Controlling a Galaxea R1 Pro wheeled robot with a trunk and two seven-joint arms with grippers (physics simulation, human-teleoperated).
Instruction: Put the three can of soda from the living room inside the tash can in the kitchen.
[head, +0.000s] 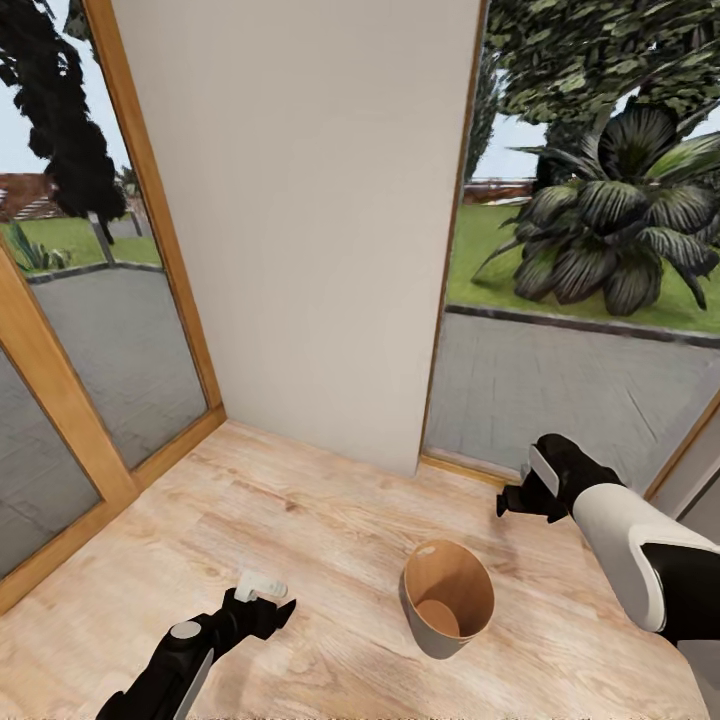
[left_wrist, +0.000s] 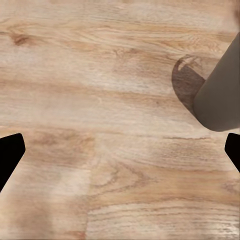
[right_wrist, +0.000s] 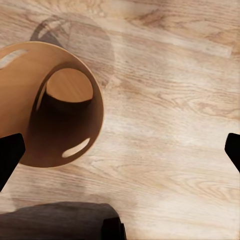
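Tash can (head: 447, 597): upright on plank floor (head: 300, 520), nothing inside. Left gripper (head: 262, 603) beside it, right gripper (head: 512, 503) above-right; both with fingers spread, nothing held.

Black arms w/ white shell panels, black claws (head: 268, 612) (left wrist w/ grey round cap).

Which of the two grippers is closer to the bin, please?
The right gripper looks closer: its wrist view looks straight down into the bin, which stands empty on the floor. The left gripper catches just the bin's grey outer wall at the view's edge.
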